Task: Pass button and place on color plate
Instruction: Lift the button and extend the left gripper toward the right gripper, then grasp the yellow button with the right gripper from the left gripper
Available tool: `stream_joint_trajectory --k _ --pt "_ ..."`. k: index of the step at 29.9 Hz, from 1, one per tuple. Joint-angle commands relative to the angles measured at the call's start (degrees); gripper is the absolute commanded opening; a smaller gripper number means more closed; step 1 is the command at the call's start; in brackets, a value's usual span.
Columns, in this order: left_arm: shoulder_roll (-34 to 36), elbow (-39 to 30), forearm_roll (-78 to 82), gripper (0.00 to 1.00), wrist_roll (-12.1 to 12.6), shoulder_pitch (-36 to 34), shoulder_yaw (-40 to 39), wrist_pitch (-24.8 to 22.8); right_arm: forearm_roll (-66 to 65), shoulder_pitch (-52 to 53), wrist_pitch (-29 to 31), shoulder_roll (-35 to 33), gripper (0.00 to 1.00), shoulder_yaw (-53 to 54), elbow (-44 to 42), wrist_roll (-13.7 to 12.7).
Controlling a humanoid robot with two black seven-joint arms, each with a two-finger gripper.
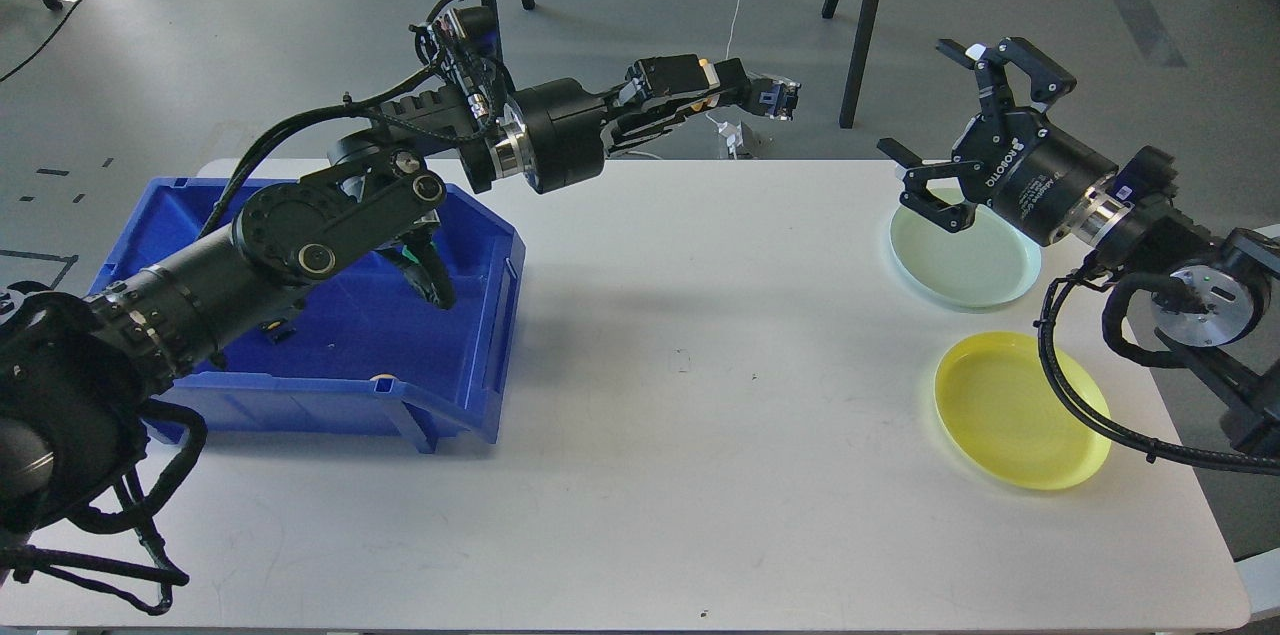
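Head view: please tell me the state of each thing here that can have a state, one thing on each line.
Left pincer: raised past the table's far edge, shut on a small blue object.
Right pincer: open, holding nothing, above the pale green plate.
Blue plastic bin: upright, a few small pieces inside.
Pale green round plate: flat on the table, nothing on it.
Yellow round plate: flat on the table, nothing on it.
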Motion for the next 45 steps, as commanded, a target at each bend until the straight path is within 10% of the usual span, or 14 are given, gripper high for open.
stream_joint_trajectory --k 1,36,45 --pt "-0.2 0.1 0.3 0.1 0.0 0.0 0.2 0.2 0.1 2.2 -0.2 2.0 0.99 -3.7 -0.5 -4.0" --pt "-0.3 1.3 2.1 0.11 0.0 -0.3 0.1 -0.4 6.9 12.3 0.0 10.8 0.95 -10.0 -4.7 -6.6" --pt "-0.3 1.3 2.0 0.11 0.0 -0.3 0.1 -0.4 6.7 11.9 0.0 10.8 0.45 -10.0 -3.5 -4.3"
